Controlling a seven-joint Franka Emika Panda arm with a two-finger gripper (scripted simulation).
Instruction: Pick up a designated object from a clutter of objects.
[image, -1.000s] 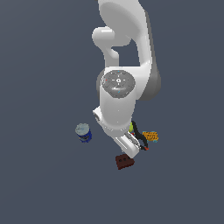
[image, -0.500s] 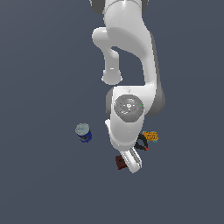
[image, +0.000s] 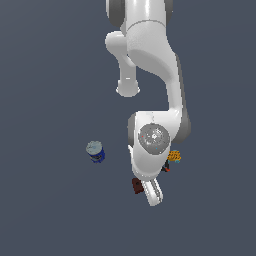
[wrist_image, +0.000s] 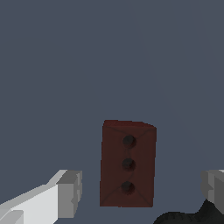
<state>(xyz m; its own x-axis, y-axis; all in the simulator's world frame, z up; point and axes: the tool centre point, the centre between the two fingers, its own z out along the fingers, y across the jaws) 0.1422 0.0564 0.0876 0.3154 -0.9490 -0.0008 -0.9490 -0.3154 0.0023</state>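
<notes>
So the brown brick (wrist_image: 127, 164) is the thing to look at here, dark reddish-brown with three round holes in a row down its face, lying flat on the grey floor (wrist_image: 109, 57). In the wrist view the gripper (wrist_image: 142, 187) sits right over it with the jaws spread wide: one grey fingertip (wrist_image: 70, 194) is on one side of the brick and the other is off on the opposite side, and neither one touches it, there's clear floor showing between each pad and the brick. A bit of something black (wrist_image: 183, 216) pokes in beside the brick near the second fingertip, can't really tell what it is. From the exterior view the white arm (image: 152, 145) covers most of the brick, only a dark red corner peeks out on the exterior view's left of the hand. The blue can (image: 95, 151) with the grey top stands well apart from the brick, further to the exterior view's left, and the orange block (image: 174, 156) shows just past the arm on the other side of the brick.
</notes>
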